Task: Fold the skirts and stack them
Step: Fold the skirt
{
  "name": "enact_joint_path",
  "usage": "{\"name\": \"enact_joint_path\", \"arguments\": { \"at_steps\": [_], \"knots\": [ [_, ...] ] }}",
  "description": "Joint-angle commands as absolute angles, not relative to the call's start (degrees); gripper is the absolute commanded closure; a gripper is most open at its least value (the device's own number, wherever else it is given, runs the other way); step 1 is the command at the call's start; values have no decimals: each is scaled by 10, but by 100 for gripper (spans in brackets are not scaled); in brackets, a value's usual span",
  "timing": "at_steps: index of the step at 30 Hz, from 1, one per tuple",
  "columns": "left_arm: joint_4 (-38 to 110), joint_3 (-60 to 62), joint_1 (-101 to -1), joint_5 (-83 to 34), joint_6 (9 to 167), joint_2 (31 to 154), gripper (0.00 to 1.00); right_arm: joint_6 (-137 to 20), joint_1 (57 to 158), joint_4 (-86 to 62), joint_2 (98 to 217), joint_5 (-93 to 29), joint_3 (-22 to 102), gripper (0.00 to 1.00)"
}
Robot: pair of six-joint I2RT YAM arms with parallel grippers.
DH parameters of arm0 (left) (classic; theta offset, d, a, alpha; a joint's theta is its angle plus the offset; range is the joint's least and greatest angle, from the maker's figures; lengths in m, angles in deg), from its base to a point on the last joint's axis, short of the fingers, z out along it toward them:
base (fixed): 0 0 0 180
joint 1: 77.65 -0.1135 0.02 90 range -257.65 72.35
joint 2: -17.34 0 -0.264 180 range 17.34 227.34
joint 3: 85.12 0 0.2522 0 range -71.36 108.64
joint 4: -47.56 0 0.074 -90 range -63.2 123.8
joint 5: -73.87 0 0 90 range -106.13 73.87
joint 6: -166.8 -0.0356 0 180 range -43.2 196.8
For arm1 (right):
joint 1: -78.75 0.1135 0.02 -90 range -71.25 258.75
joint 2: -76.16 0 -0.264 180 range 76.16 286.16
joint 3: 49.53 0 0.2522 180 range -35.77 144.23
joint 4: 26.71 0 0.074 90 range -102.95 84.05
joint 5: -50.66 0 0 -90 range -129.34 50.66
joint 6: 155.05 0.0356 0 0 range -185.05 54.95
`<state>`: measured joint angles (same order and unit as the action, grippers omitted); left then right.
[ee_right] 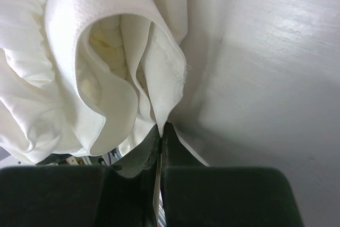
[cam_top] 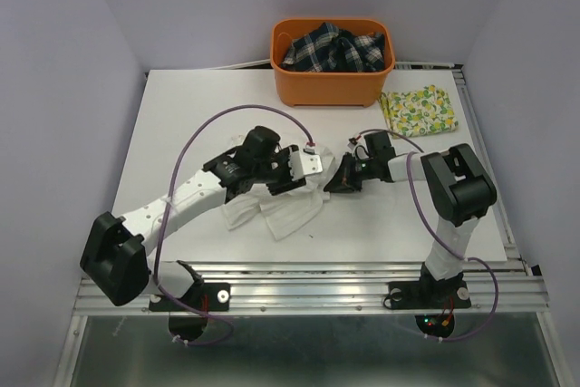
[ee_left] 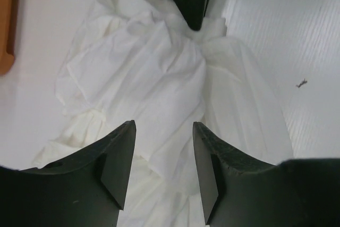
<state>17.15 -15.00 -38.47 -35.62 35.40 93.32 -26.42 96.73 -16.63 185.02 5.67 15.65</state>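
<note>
Item: plain white skirt point(cam_top: 276, 210), crinkly. It lies rumpled at the middle of the table point(cam_top: 181, 124), between the two grippers and partly under the left arm.

Item: lemon-print skirt point(cam_top: 421, 111). Folded flat at the far right of the table, just beside the orange basket point(cam_top: 333, 83), well apart from both grippers.

Item: left gripper point(cam_top: 304, 168). Its fingers point(ee_left: 117, 158) are parted to a middling gap over the white cloth, with nothing clamped (the cloth shows through the gap in the wrist view).

Item: right gripper point(ee_right: 160, 142). The jaws are pressed together on a thin edge of the plain white skirt, which billows in loose folds beyond the tips.

Item: dark plaid cloth point(cam_top: 333, 50), heaped inside the basket.
</note>
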Motion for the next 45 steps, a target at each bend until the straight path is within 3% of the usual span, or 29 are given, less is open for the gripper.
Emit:
{"name": "enact_joint_path", "arguments": {
  "at_steps": [1,12,15,16,19,24,29,33,37,39,45],
  "knots": [
    [235,-125,-322,-312,372,951,41,-259,969,-206,1819,65,145,99],
    [334,-97,-282,-182,376,1133,40,-258,969,-205,1811,64,139,99],
    [351,-97,-283,-148,374,1152,51,-258,969,-205,1807,60,135,99],
    [349,-95,-283,-149,377,1151,65,-258,969,-205,1806,57,133,99],
    [338,-87,-283,-194,397,1129,84,-258,969,-209,1805,54,127,99],
    [266,-64,-282,-229,434,1090,86,-251,969,-226,1803,50,118,99],
    [203,-32,-281,-271,452,1090,100,-251,969,-230,1796,41,112,99],
    [152,-18,-280,-295,459,1101,100,-251,969,-230,1792,35,111,99],
    [143,-22,-280,-302,466,1104,73,-252,969,-230,1791,35,112,99],
    [147,-30,-280,-298,467,1102,67,-253,969,-229,1790,35,111,99],
    [175,-53,-280,-257,469,1100,67,-256,969,-230,1788,38,109,99]
  ]
}}
